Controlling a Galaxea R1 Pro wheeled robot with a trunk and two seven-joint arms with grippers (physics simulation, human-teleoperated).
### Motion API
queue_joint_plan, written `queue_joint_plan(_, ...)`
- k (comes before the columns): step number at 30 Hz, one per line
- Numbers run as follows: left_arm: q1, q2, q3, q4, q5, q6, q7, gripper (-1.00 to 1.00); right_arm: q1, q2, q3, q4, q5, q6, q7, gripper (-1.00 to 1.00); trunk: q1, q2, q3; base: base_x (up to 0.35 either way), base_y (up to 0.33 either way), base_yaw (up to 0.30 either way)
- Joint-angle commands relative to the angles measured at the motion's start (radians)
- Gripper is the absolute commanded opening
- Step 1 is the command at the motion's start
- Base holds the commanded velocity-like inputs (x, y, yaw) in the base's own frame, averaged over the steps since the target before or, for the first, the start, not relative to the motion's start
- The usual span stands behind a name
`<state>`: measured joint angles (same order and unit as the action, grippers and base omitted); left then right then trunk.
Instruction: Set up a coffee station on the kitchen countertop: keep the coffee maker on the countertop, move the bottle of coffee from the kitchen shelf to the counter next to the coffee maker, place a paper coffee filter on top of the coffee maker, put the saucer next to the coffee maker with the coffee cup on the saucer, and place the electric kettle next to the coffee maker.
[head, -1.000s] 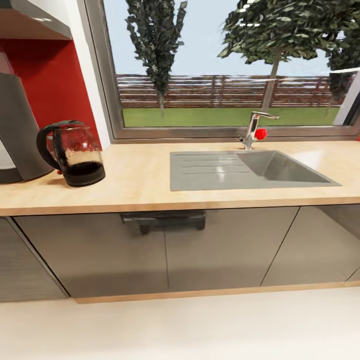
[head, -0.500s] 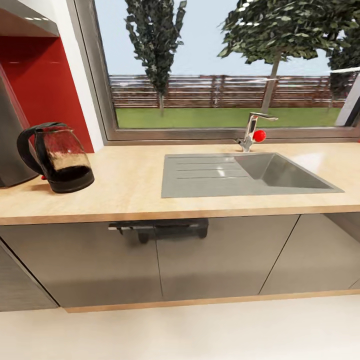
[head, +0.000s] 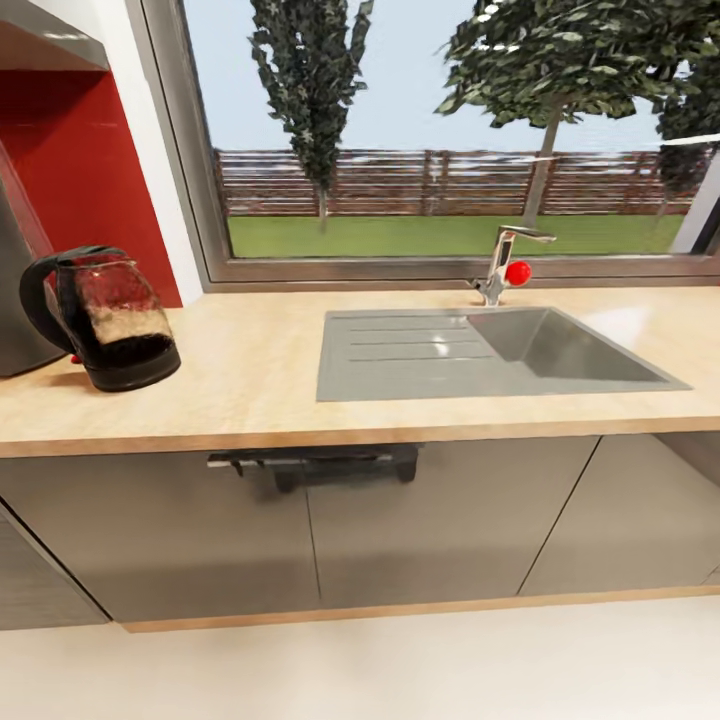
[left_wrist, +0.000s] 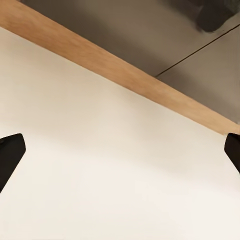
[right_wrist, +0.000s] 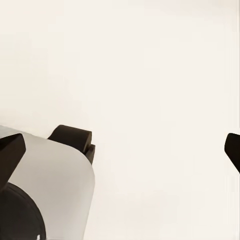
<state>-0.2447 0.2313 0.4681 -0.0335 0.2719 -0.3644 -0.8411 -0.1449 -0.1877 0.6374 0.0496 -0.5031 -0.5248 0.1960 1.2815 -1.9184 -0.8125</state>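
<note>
The electric kettle (head: 110, 320), clear glass with a black handle and base, stands upright at the left of the light-wood countertop (head: 250, 395). Just behind it, a grey appliance body (head: 15, 300) is cut off by the picture's left edge; I cannot tell what it is. In the left wrist view my left gripper (left_wrist: 120, 150) is open, its dark fingertips (left_wrist: 10, 155) far apart over the pale floor near the cabinet plinth. My right gripper (right_wrist: 120, 150) is open too, above the floor with nothing between its fingers.
A grey sink with drainboard (head: 480, 352) and a faucet with a red knob (head: 508, 264) sit in the worktop under a wide window. Grey glossy cabinet fronts (head: 440, 520) run below, with a dark shape (head: 320, 464) at their top. Part of my base (right_wrist: 50, 185) is beside the right gripper.
The whole head picture has shifted: kettle and sink now sit further left in it, so the camera moved. Nothing on the worktop has itself moved.
</note>
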Motion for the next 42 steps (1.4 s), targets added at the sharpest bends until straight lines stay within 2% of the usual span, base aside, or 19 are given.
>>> queue_joint_plan(1,-0.001,0.000,-0.008,0.002,0.010,-0.004,-0.003,1.00,-0.001,0.001,0.005,0.004,-0.011,-0.004,0.008,1.00,0.000,0.000,-0.001,0.207,-0.163,0.000)
queue_joint_plan(7,-0.001,-0.001,-0.008,0.001,0.010,-0.005,-0.002,1.00,0.000,0.028,0.005,0.004,-0.011,-0.003,0.009,1.00,0.000,0.000,-0.001,0.084,-0.073,0.000)
queue_joint_plan(12,-0.001,-0.008,-0.008,0.001,0.010,-0.004,0.008,1.00,0.001,0.034,0.005,0.004,-0.009,-0.004,0.010,1.00,0.000,0.000,-0.001,0.009,-0.008,-0.082)
queue_joint_plan(15,-0.001,-0.023,-0.009,0.001,0.010,-0.004,0.078,1.00,0.001,0.034,0.006,0.004,-0.009,-0.004,0.009,1.00,0.000,0.000,-0.001,0.001,-0.001,-0.220)
queue_joint_plan(16,-0.001,-0.035,-0.009,0.001,0.011,-0.004,0.134,1.00,0.001,0.035,0.006,0.004,-0.009,-0.004,0.009,1.00,0.000,0.000,-0.001,0.000,0.000,-0.235)
queue_joint_plan(19,-0.001,-0.044,-0.009,0.000,0.012,-0.005,0.182,1.00,0.001,0.035,0.007,0.004,-0.009,-0.004,0.009,1.00,0.000,0.000,-0.001,0.000,0.000,-0.228)
queue_joint_plan(26,-0.001,-0.051,-0.008,0.001,0.011,-0.007,0.203,1.00,0.002,0.034,0.005,0.004,-0.010,-0.007,0.009,1.00,0.000,0.000,-0.002,0.000,0.000,-0.223)
queue_joint_plan(42,-0.001,-0.065,-0.009,0.001,0.010,-0.007,0.206,1.00,0.001,0.029,0.007,0.004,-0.008,-0.006,0.013,1.00,0.000,0.000,-0.002,0.000,0.000,-0.239)
